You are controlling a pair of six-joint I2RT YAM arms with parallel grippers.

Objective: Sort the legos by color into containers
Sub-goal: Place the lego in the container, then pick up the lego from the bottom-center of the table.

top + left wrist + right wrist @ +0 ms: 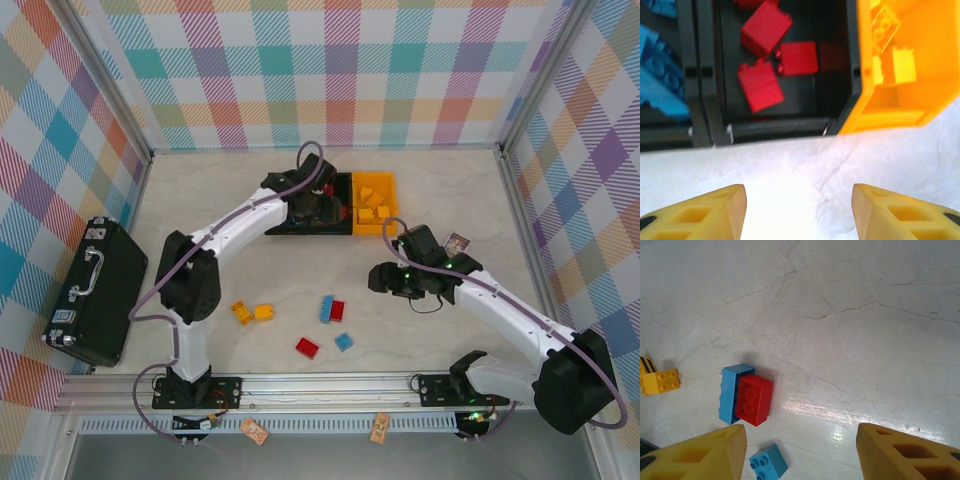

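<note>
The left pincer (799,210) is spread open, holding nothing. Red bricks (760,85) lie in the black bin (775,127) straight ahead, with the yellow bin (890,117) ahead to the right. The right pincer (800,452) is spread open too. Ahead to its left a red brick (754,400) touches a blue brick (730,390).

This is a robotics lab test cell, not a home: a pale marble-patterned bench (450,190) is boxed in by pastel plaid fabric walls (330,70) stretched between silver metal posts (110,90). Two white-and-black robot arms (235,225) are bolted to a silver aluminium rail (330,385) along its near edge.
</note>
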